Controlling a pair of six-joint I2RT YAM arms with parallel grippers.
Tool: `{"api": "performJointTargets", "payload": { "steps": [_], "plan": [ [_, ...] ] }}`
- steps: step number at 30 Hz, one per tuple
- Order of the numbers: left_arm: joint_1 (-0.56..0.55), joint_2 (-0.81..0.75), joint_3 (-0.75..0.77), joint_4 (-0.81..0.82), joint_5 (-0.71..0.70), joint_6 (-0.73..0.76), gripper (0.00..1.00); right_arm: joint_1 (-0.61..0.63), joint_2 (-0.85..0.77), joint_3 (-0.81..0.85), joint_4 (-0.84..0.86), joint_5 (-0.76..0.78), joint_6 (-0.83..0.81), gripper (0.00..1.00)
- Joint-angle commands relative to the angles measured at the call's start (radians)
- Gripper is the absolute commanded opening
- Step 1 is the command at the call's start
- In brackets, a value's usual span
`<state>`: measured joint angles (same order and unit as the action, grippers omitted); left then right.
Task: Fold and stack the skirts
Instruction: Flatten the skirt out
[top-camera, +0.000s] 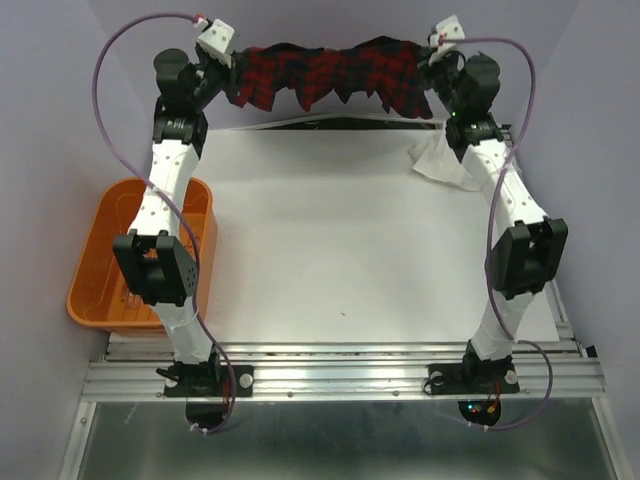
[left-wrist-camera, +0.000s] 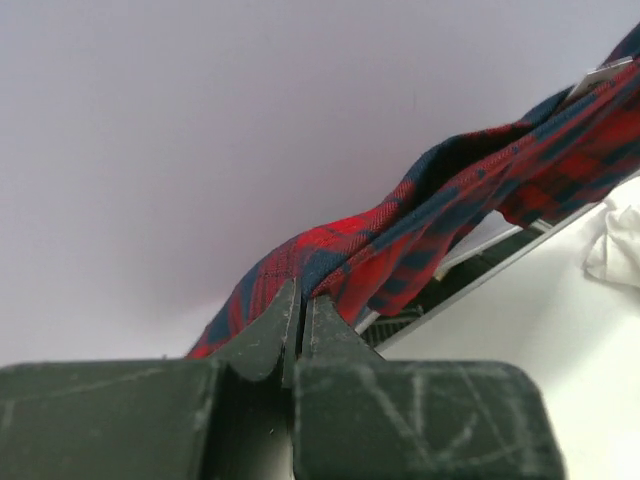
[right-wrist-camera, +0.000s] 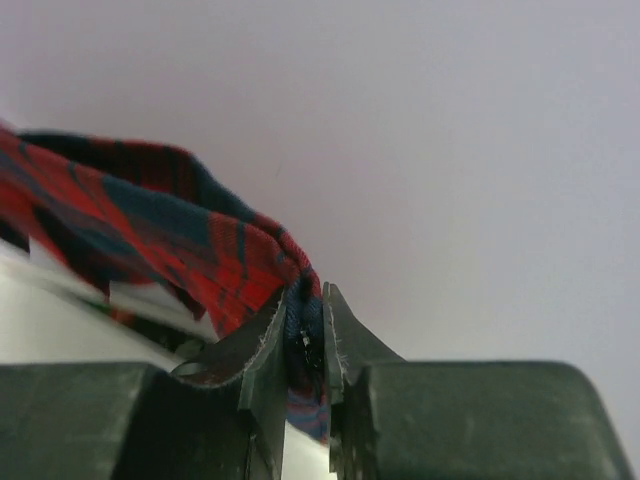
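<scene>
Skirt (top-camera: 330, 72) hangs stretched left-right between both grippers, left (left-wrist-camera: 300, 310) and right (right-wrist-camera: 308, 320) each clamped on an end, above the table's (top-camera: 330, 230) far edge.

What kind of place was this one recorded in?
Probably a lab data-collection booth, not a home: plain lilac walls box in a white table, two arms are bolted to an aluminium rail, and an orange basket sits beside it.

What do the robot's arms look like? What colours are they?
Both the left arm and right arm have white tubes joined by chunky black joints. A thin purple cable loops along each. The fingers are dark, pointed and scratched. Small red and green lights glow at the right base.
</scene>
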<state>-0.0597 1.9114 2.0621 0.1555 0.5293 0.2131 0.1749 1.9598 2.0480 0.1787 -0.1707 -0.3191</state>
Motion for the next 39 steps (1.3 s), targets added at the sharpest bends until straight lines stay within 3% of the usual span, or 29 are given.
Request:
{"api": "performJointTargets", "payload": {
  "steps": [1, 2, 10, 18, 26, 27, 29, 30, 31, 32, 33, 35, 36, 39],
  "plan": [
    [0.035, -0.139, -0.255, 0.069, 0.036, 0.19, 0.0, -0.051, -0.119, -0.338, 0.198, -0.119, -0.113, 0.01],
    [0.035, -0.159, -0.366, 0.05, 0.052, 0.221, 0.0, -0.051, -0.139, -0.409, 0.205, -0.145, -0.136, 0.01],
    [0.031, -0.362, -0.809, -0.295, 0.182, 0.57, 0.0, -0.051, -0.384, -0.961, 0.026, -0.274, -0.371, 0.01],
    [0.021, -0.56, -1.085, -0.64, 0.247, 0.894, 0.0, -0.051, -0.604, -1.202, -0.286, -0.348, -0.546, 0.01],
    [-0.063, -0.698, -1.257, -0.749, 0.163, 1.097, 0.0, -0.051, -0.78, -1.404, -0.576, -0.357, -0.802, 0.01],
    [-0.098, -0.713, -1.273, -0.757, 0.153, 1.112, 0.07, -0.051, -0.794, -1.41, -0.617, -0.36, -0.83, 0.01],
    [-0.129, -0.726, -1.278, -0.803, 0.138, 1.17, 0.21, -0.051, -0.825, -1.405, -0.752, -0.389, -0.891, 0.17],
    [-0.15, -0.73, -1.268, -0.85, 0.136, 1.187, 0.4, -0.051, -0.861, -1.398, -0.792, -0.4, -0.909, 0.52],
    [-0.157, -0.73, -1.243, -0.888, 0.143, 1.197, 0.59, -0.051, -0.907, -1.387, -0.847, -0.414, -0.923, 0.77],
    [-0.157, -0.73, -1.243, -0.889, 0.143, 1.195, 0.59, -0.051, -0.908, -1.381, -0.857, -0.415, -0.911, 0.83],
    [-0.157, -0.724, -1.21, -0.907, 0.147, 1.188, 0.74, -0.051, -0.949, -1.375, -0.849, -0.409, -0.876, 0.87],
    [-0.157, -0.713, -1.177, -0.912, 0.155, 1.126, 0.76, -0.051, -0.972, -1.362, -0.698, -0.336, -0.693, 0.94],
    [-0.157, -0.698, -1.151, -0.897, 0.161, 1.023, 0.77, -0.051, -0.964, -1.336, -0.638, -0.299, -0.658, 0.96],
    [-0.155, -0.674, -1.123, -0.85, 0.207, 0.921, 0.8, -0.051, -0.819, -1.229, -0.605, -0.202, -0.586, 0.97]
  ]
}}
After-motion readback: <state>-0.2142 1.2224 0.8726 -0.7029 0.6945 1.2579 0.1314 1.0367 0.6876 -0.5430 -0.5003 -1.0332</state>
